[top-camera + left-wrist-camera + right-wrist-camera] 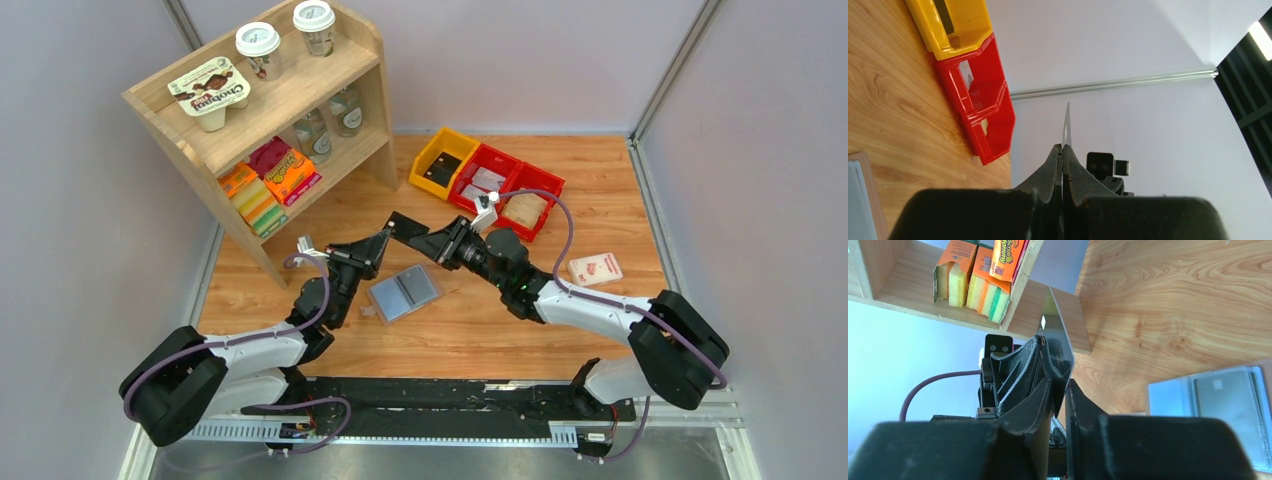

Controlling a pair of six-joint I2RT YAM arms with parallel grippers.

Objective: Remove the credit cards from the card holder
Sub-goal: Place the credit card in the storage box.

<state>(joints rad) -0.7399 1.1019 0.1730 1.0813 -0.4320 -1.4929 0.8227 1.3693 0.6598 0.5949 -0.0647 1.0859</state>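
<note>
Both arms (560,300) w/ black joints, white links, purple cables, matte-black ribbed pincer fingers (1023,390).

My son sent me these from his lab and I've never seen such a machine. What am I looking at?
Two robot arms are mounted on a metal rail along the front edge of a wooden table. The wide picture comes from a camera overhead; the other two come from cameras on the wrists. The left gripper and the right gripper meet in mid-air, both pinching one thin card, apparently passing it over. Below them lies the open card holder. Also there: yellow and red bins, a shelf of groceries, and a small packet.
</note>
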